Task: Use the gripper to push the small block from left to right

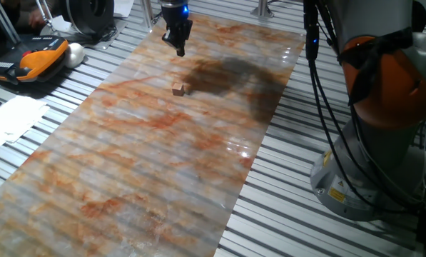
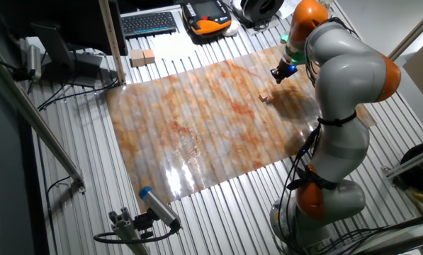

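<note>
We saw the small block (image 1: pixel 178 88) resting on the marbled tabletop (image 1: pixel 141 164). The hand (image 1: pixel 180 48), fingers together, hovered near the block, apart from it.

The table (image 1: pixel 384 235) is presenting a ribbed grey metal surface. A marbled orange-and-grey sheet (image 1: pixel 141 164) is lying flat on it. The small block (image 1: pixel 178 88) is resting on the sheet, near its far end. Off the sheet's far corner, white papers (image 1: pixel 9 118) and an orange-and-black handheld controller (image 1: pixel 34 61) are lying on the ribs. Two tan blocks (image 2: pixel 142 57) are sitting beyond the sheet's edge.
</note>
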{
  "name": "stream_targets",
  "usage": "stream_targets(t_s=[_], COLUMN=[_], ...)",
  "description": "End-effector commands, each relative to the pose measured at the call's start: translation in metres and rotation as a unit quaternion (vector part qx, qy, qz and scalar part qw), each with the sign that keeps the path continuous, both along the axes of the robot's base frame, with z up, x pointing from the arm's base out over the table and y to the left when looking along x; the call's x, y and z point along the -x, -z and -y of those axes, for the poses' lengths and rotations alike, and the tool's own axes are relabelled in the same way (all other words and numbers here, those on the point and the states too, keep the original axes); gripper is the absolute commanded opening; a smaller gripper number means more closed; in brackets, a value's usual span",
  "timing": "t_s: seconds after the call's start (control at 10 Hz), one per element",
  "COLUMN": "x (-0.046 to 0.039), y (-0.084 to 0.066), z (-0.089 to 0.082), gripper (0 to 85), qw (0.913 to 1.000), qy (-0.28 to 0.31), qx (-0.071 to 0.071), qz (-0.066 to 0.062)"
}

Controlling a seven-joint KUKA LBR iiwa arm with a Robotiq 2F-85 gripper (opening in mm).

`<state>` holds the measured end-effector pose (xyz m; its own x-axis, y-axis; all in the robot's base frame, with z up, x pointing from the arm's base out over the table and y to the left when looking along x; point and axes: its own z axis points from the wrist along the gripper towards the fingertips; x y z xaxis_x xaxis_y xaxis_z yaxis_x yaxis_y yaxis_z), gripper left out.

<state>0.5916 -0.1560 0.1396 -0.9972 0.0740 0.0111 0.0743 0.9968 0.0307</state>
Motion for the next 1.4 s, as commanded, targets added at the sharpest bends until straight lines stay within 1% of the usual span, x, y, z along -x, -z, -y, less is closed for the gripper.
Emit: stream_targets(t_s=[0.0, 0.3, 0.4, 0.5, 0.7, 0.8, 0.9, 1.0, 1.1, 1.2, 1.3], x=[-0.0018, -0.0065, -0.0092, -0.0097, -0.0094, -0.0094, -0.0094, -0.0094, -0.0094, -0.0094, -0.0094], y=[0.005, 0.019, 0.026, 0.032, 0.034, 0.034, 0.034, 0.034, 0.034, 0.034, 0.034], z=[-0.002, -0.004, -0.005, -0.007, -0.007, -0.007, -0.007, -0.007, -0.007, -0.007, -0.007], gripper=[0.0, 0.0, 0.0, 0.0, 0.0, 0.0, 0.0, 0.0, 0.0, 0.0, 0.0], qw=[1.0000, 1.0000, 1.0000, 0.9999, 0.9999, 0.9999, 0.9998, 0.9999, 0.9998, 0.9999, 0.9998], qy=[0.001, 0.002, 0.004, 0.004, 0.006, 0.009, 0.010, 0.008, 0.009, -0.003, -0.002], qx=[0.002, -0.004, -0.007, -0.008, -0.006, -0.013, -0.016, -0.011, -0.015, -0.012, -0.011], qz=[0.001, 0.003, 0.004, 0.007, 0.009, 0.002, -0.001, -0.002, -0.003, -0.004, 0.015])
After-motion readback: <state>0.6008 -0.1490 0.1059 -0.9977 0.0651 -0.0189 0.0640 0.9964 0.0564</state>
